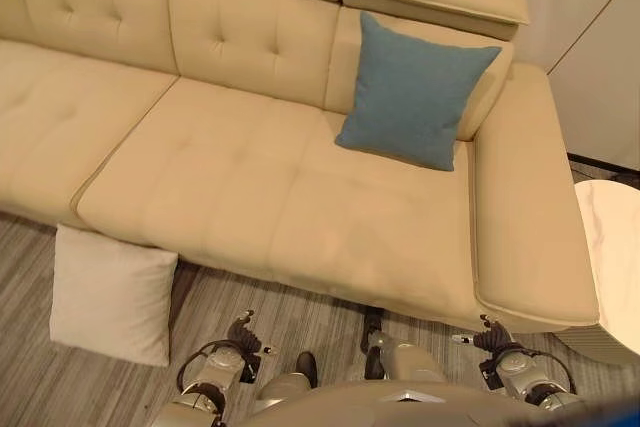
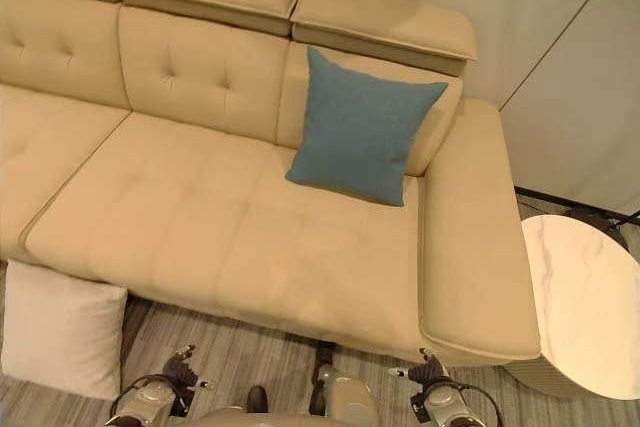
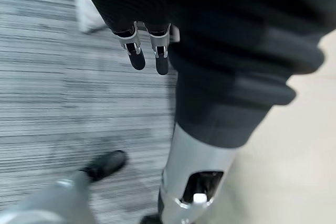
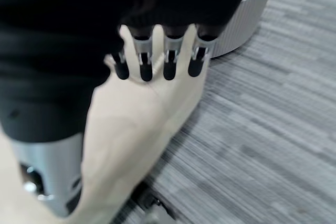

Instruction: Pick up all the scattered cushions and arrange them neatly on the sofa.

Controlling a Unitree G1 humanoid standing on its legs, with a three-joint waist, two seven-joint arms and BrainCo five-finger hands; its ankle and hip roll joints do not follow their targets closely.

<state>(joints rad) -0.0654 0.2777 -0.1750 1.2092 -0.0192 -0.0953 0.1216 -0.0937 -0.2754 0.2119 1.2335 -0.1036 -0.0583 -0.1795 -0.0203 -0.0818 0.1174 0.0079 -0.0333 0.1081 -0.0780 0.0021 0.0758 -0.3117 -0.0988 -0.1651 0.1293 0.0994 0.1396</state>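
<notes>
Left eye view: white cushion (image 1: pixel 112 294) (floor, apparently)

**Both hands low and empty**

The left hand (image 3: pixel 147 51) hangs at the robot's side, fingers straight and relaxed, holding nothing. The right hand (image 4: pixel 157 59) hangs likewise, its fingers (image 4: pixel 169 64) in a straight row pointing down, nothing grasped. Both arms are lowered beside the body.

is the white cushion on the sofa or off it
Off it. The white cushion leans on the floor against the sofa front, while the blue cushion stands propped on the seat.
</notes>
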